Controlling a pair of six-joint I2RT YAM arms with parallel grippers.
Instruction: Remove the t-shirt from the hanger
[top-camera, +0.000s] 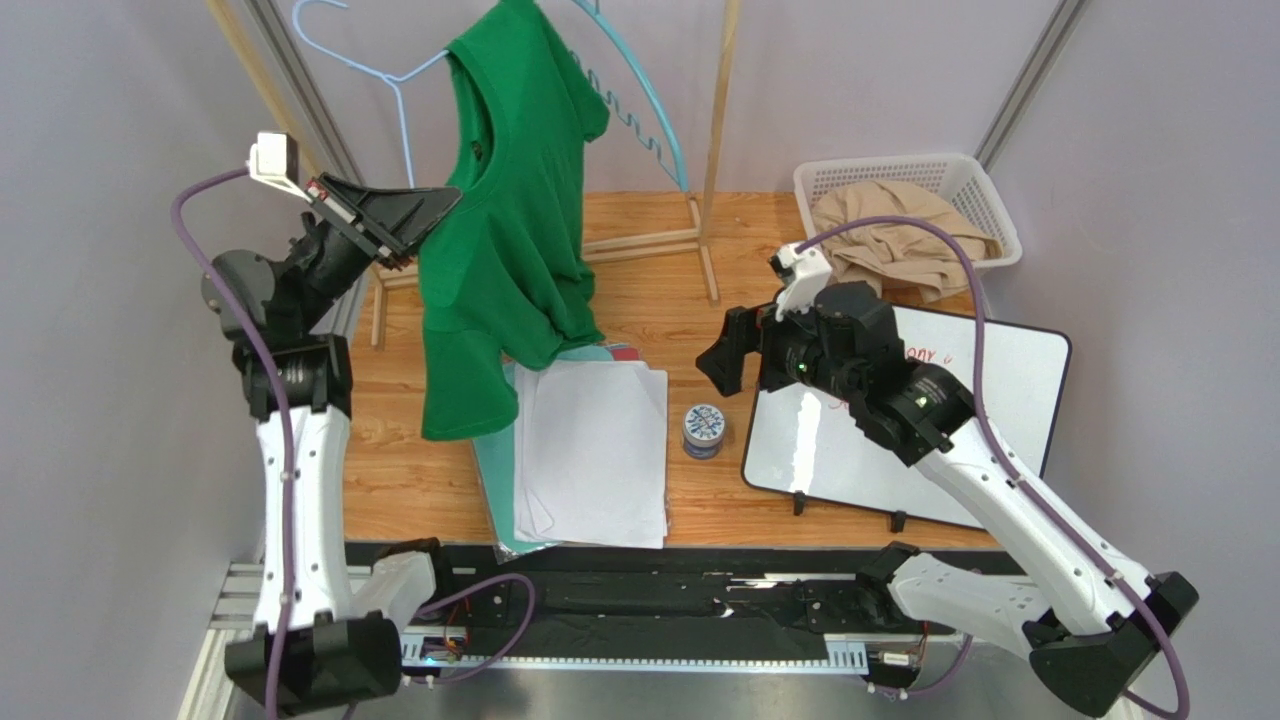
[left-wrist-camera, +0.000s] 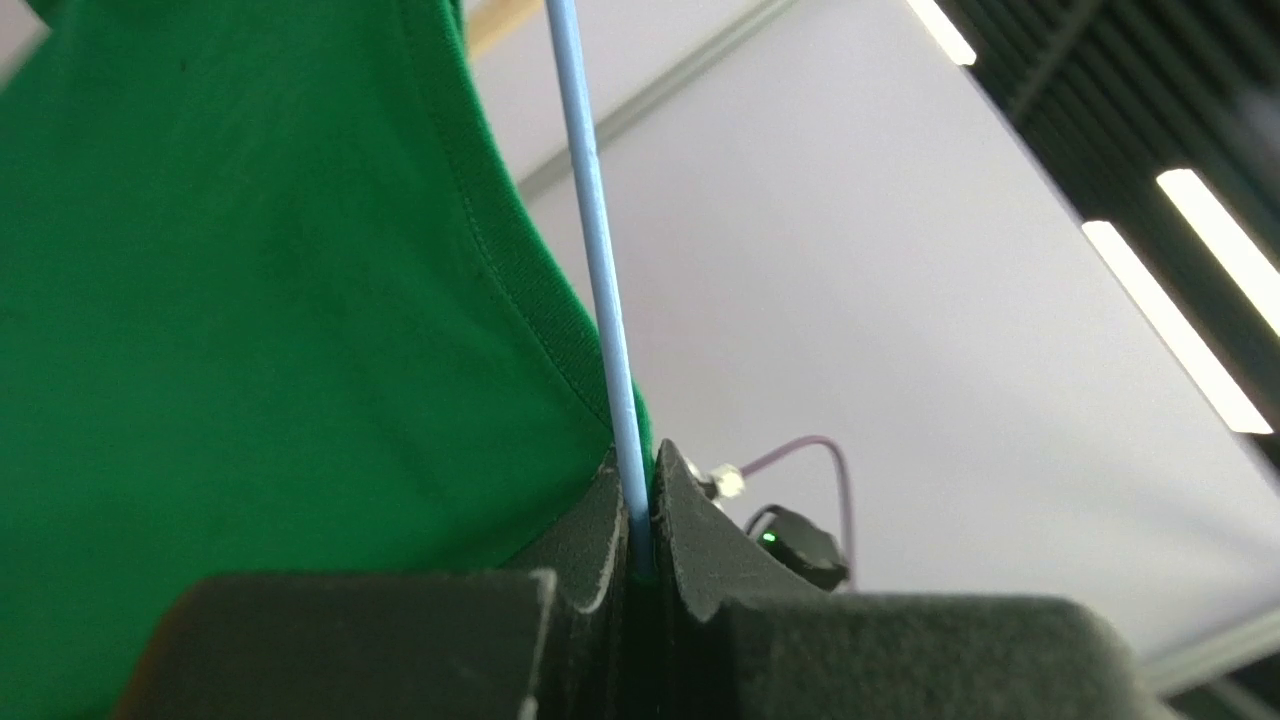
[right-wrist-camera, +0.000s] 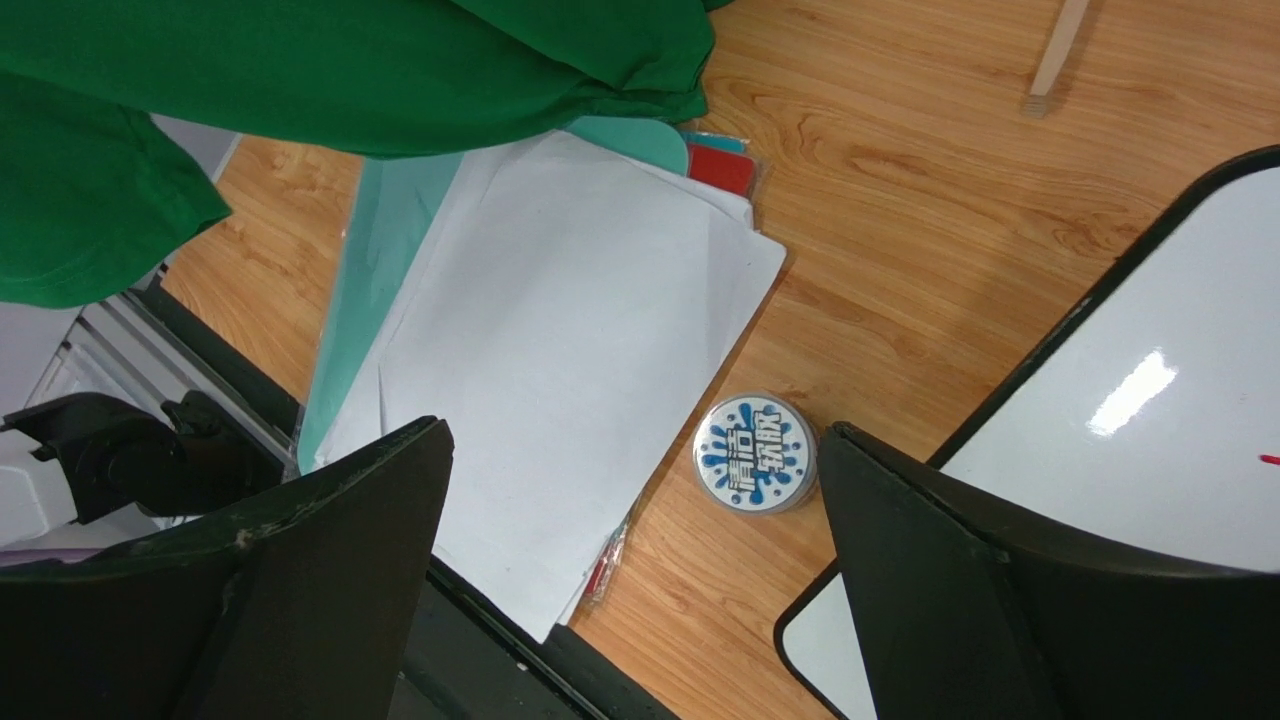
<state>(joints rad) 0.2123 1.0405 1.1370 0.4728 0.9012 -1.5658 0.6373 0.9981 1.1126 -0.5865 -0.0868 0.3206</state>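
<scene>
A green t-shirt (top-camera: 511, 195) hangs from a light blue wire hanger (top-camera: 394, 75) at the back of the table, and its lower part drapes down onto the papers. My left gripper (top-camera: 445, 200) is raised against the shirt's left edge. In the left wrist view it (left-wrist-camera: 640, 510) is shut on the hanger's blue wire (left-wrist-camera: 598, 255), with the green shirt (left-wrist-camera: 256, 330) right beside the wire. My right gripper (top-camera: 721, 360) hangs open and empty over the table to the right of the shirt. In the right wrist view it (right-wrist-camera: 631, 525) is wide open.
A wooden rack (top-camera: 718, 135) stands behind the shirt, with a teal hanger (top-camera: 646, 113) on it. White papers (top-camera: 594, 450) lie under the shirt. A round blue-and-white tin (top-camera: 703, 431) sits beside a whiteboard (top-camera: 992, 390). A white basket (top-camera: 917, 188) holding beige cloth stands at the back right.
</scene>
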